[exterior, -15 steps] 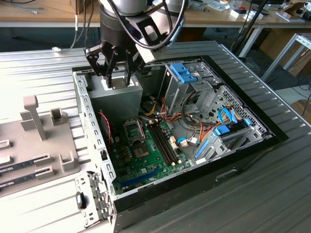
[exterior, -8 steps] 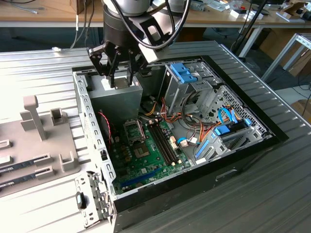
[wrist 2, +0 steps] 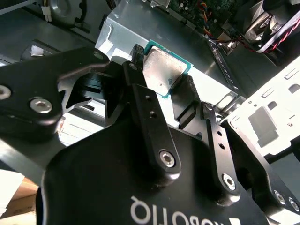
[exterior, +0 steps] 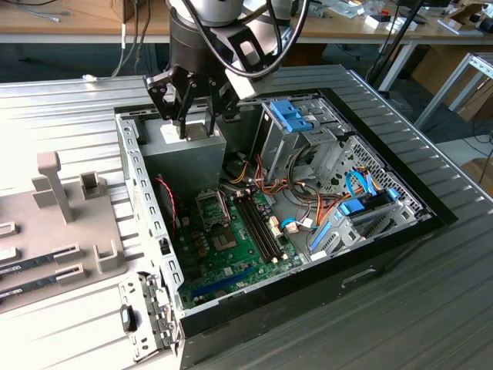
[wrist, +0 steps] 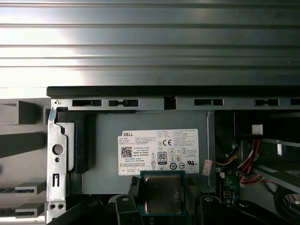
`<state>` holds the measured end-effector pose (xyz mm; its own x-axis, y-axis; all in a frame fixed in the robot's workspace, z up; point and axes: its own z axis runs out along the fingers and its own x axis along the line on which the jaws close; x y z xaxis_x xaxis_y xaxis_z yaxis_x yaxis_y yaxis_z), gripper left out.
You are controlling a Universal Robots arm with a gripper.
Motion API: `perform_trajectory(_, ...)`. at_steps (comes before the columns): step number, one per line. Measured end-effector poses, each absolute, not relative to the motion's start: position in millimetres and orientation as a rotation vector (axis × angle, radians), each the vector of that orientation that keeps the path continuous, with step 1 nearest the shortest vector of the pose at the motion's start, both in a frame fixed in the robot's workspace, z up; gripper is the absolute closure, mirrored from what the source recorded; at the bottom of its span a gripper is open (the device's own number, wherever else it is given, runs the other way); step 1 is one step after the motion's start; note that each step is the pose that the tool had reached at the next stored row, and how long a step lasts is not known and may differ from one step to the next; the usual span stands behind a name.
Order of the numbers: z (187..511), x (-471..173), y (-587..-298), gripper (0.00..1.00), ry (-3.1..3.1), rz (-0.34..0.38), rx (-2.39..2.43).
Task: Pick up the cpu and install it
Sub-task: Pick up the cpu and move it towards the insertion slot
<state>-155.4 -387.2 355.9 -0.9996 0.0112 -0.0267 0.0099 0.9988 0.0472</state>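
Pinching the cpu [wrist 2: 161, 70] [wrist: 162, 193] by opposite edges between black fingers [wrist 2: 138, 65] of the gripper [exterior: 198, 129], clenched on it, metal top showing in both wrist views; held just over the grey power supply box [exterior: 185, 158] in the open computer case [exterior: 143, 202], well apart from the socket [exterior: 213, 206] on the green motherboard [exterior: 231, 256]

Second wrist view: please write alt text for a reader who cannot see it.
The gripper grips the cpu, a square silver chip with a green edge, between two black fingers, over the grey power-supply box.
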Motion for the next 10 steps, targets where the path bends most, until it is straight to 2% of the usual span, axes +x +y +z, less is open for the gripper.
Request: perform_trajectory(10, 355.4, -148.4, -387.2, 0.53, 3.114, 0.073, 0.016)
